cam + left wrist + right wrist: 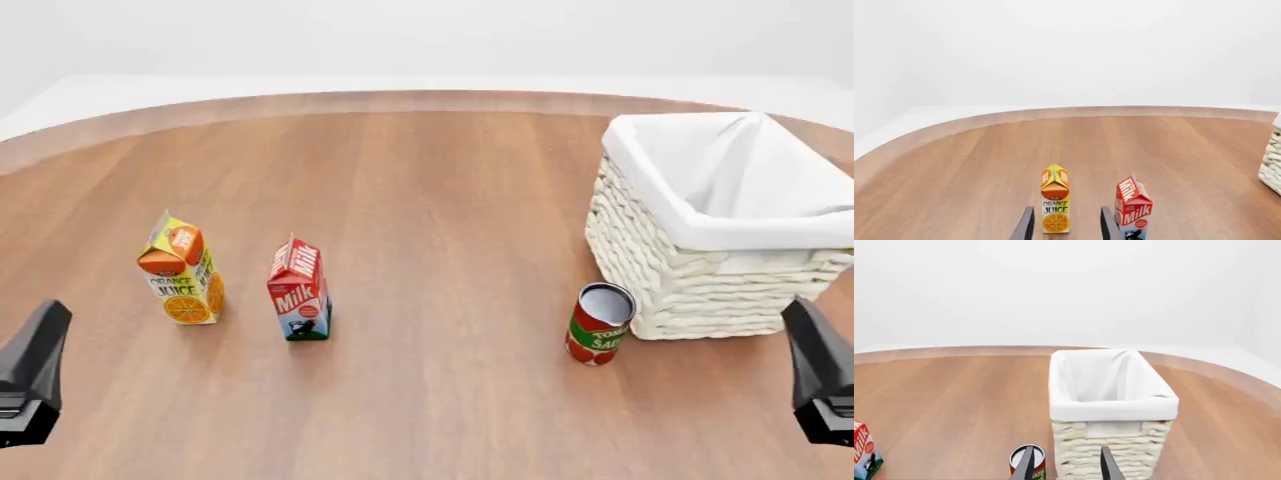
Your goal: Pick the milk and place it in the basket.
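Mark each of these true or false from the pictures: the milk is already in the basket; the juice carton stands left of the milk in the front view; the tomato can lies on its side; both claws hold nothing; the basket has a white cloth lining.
1. The milk is already in the basket. False: it stands upright on the table, well left of the basket.
2. The juice carton stands left of the milk in the front view. True.
3. The tomato can lies on its side. False: it stands upright beside the basket.
4. The left claw and the right claw hold nothing. True: both are open, with nothing between the fingers.
5. The basket has a white cloth lining. True.
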